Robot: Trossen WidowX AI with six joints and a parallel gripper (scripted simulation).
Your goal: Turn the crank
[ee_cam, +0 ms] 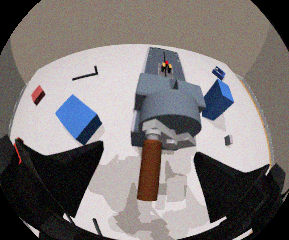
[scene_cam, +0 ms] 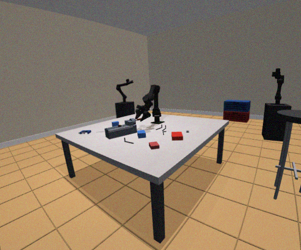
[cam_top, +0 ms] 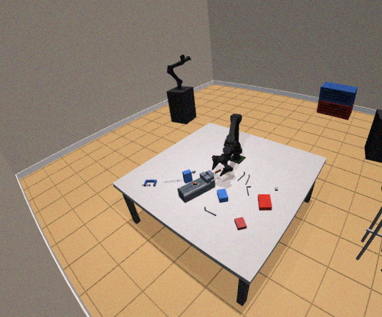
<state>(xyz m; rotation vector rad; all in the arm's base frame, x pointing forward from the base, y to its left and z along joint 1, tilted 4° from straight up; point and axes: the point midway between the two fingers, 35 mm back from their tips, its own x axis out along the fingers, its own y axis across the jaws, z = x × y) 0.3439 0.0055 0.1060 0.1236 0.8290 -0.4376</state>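
The grey machine (cam_top: 197, 191) (scene_cam: 120, 131) (ee_cam: 170, 102) lies on the table, a long housing with a round crank hub at the end nearest the arm. Its brown crank handle (cam_top: 217, 171) (ee_cam: 150, 170) points from the hub toward my gripper. My gripper (cam_top: 219, 170) (scene_cam: 140, 119) (ee_cam: 151, 153) is open wide, one finger on each side of the handle, touching neither side in the wrist view. The red pointer (ee_cam: 166, 63) shows small on the machine's top between the yellow brass marks (ee_cam: 170, 66). It looks near their level, slightly to the far side; exact alignment is too small to tell.
A blue block (cam_top: 222, 195) (scene_cam: 141, 134) (ee_cam: 77, 117) lies on one side of the machine, a taller blue block (cam_top: 187, 176) (ee_cam: 218, 100) on the other. A blue clamp (cam_top: 149, 182), several black hex keys (cam_top: 209, 211), and red blocks (cam_top: 264, 201) (scene_cam: 153, 145) lie around on the table (cam_top: 197, 225).
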